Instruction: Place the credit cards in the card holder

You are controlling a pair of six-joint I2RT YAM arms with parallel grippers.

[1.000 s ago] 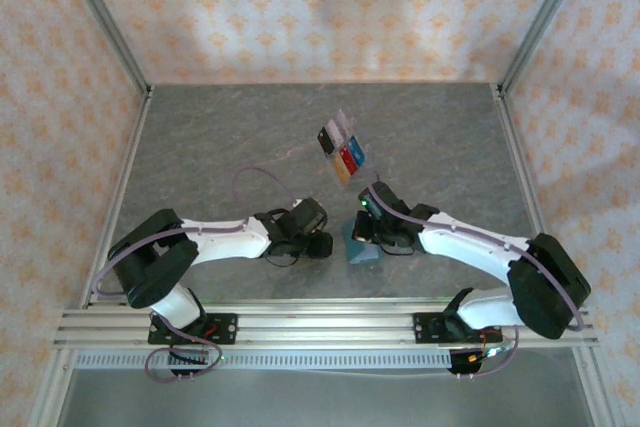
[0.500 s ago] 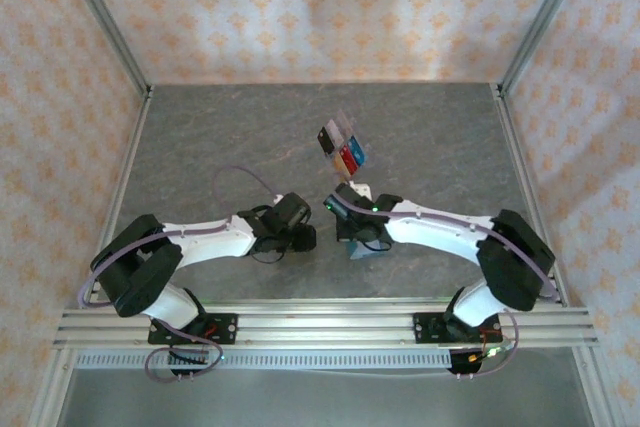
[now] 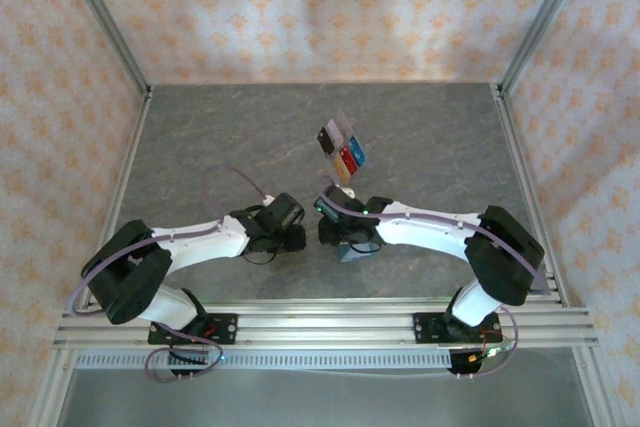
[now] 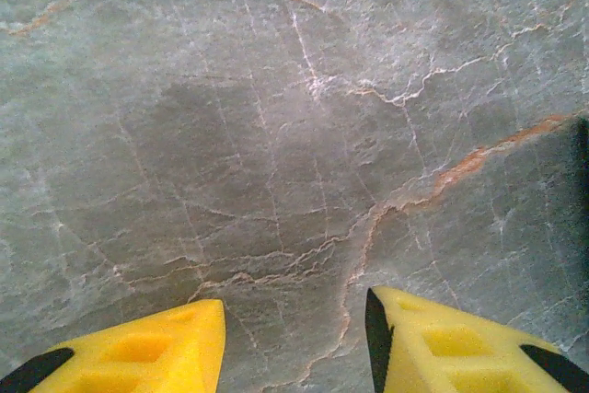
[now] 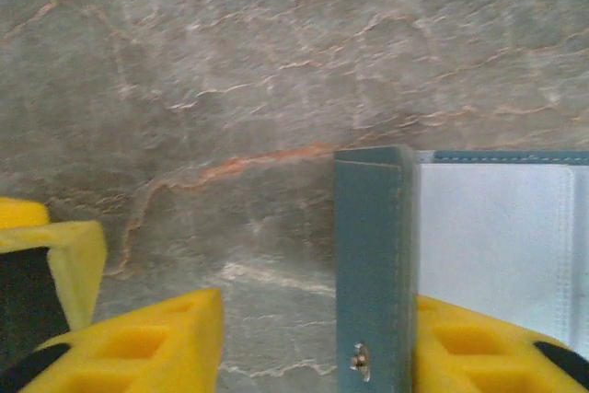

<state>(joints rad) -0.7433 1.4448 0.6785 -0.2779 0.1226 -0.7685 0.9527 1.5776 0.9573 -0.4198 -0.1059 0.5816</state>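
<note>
- Right over the card holder (image 5: 373, 246), the right gripper (image 5: 317, 347) is hanging with its jaws apart. The teal flap is standing up between them, leaning against one finger with a clear gap to the other, so nothing is being clamped.
- Just left of the card holder, the left gripper (image 4: 294, 338) is hovering low over bare table (image 4: 276, 117), jaws parted and carrying nothing.
- Well beyond the card holder, toward the far wall, the credit cards (image 3: 341, 149) are sitting bunched together, with none loaded yet.
- To my eye the holder is being opened and made ready, as its pale inside is already showing. Next, one arm will be needing to reach out past the holder and pinch a single thin card by its edge, while the flap is kept from falling shut.
- Compared with a second ago, the right gripper has been sliding leftward across the card holder and the left gripper has been backing off further to the left. The cards are lying just where they were.
</note>
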